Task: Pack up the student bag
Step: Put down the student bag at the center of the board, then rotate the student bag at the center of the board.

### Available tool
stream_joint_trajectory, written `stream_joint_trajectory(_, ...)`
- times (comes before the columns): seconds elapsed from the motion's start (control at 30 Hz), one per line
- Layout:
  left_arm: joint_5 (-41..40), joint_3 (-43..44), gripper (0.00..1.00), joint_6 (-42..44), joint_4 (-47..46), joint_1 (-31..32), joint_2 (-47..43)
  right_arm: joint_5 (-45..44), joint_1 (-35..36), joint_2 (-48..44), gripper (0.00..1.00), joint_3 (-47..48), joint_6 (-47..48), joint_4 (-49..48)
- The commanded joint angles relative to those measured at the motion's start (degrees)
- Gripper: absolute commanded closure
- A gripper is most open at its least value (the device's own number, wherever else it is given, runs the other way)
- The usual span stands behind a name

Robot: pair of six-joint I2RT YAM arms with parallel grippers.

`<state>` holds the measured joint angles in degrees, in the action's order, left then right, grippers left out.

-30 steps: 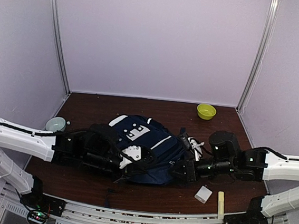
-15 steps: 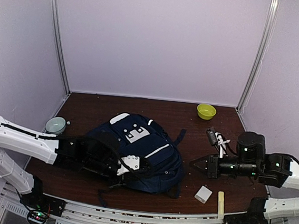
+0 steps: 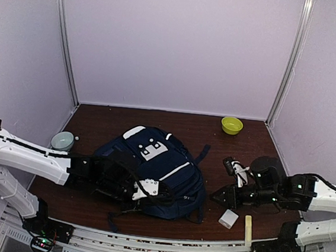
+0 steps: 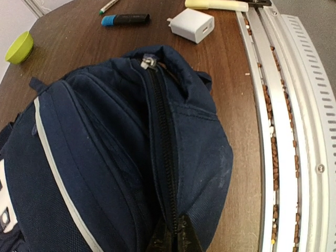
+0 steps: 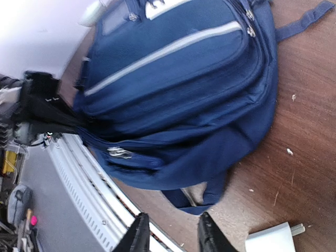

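Student bag [image 3: 181, 178] flat, axis far-left to near-right

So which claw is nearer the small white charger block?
Right. The right claw hovers beside the white charger block; the left claw grips the navy fabric backpack farther off.

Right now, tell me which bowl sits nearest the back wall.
The yellow-green bowl, back right near the wall; the pale blue-grey bowl sits farther forward on the left.
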<state>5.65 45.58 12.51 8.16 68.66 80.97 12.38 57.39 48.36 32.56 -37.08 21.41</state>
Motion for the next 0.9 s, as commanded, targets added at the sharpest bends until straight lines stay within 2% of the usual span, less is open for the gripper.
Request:
stream_joint_trajectory(0.0,-4.31,-5.07,1.0,-4.91,-1.77,-0.72,-3.81,-2.66,-0.2,9.42,0.64,4.76,2.78,-1.3)
stream_joint_trajectory(0.07,-4.27,-6.6,0.98,-7.55,-0.64,-0.74,-5.34,-3.2,-0.25,15.26,0.61,7.33,1.57,-2.43)
stream_joint_trajectory(0.1,-4.29,-7.51,0.91,-8.98,-0.53,-0.73,-6.4,-4.07,-0.19,17.49,0.6,8.26,1.18,-3.05)
stream_joint_trajectory(0.2,-3.2,-9.38,0.52,-12.28,-0.68,-0.8,-10.43,-8.46,-0.37,24.37,0.54,11.79,-0.78,-3.14)
stream_joint_trajectory(0.3,-8.0,-9.94,0.4,-17.05,0.92,-0.71,-13.62,-10.47,-1.88,30.69,0.43,16.82,-1.78,-0.43)
stream_joint_trajectory(0.33,-10.71,-9.78,0.4,-19.53,2.07,-0.72,-14.41,-10.45,-2.58,32.14,0.41,17.93,-1.92,-0.44)
stream_joint_trajectory(0.47,-22.77,-8.6,0.39,-32.59,9.35,-0.72,-15.42,-12.1,-6.46,36.49,0.22,21.09,-2.16,0.18)
stream_joint_trajectory(0.53,-28.74,-7.91,0.39,-44.25,15.58,-1.09,-14.0,-10.86,-8.1,39.51,0.17,22.87,-2.26,-0.19)
stream_joint_trajectory(0.63,-33.24,-8.31,0.44,-58.16,24.13,-1.34,-11.67,-7.78,-8.78,45.14,0.17,26.12,-2.42,-1.31)
stream_joint_trajectory(0.7,-33.17,-9.99,0.47,-63.67,25.7,-1.34,-11.56,-5.81,-8.75,48.71,0.19,27.5,-3.09,-2.59)
stream_joint_trajectory(0.77,-32.5,-12.19,0.47,-66.43,24.86,-1.65,-12.15,-4.34,-8.75,51.36,0.22,27.85,-3.75,-4.34)
stream_joint_trajectory(0.87,-30.65,-14.59,0.47,-65.79,21.75,-4.49,-12.37,0.03,-8.78,53.01,0.28,25.63,-5.37,-10.59)
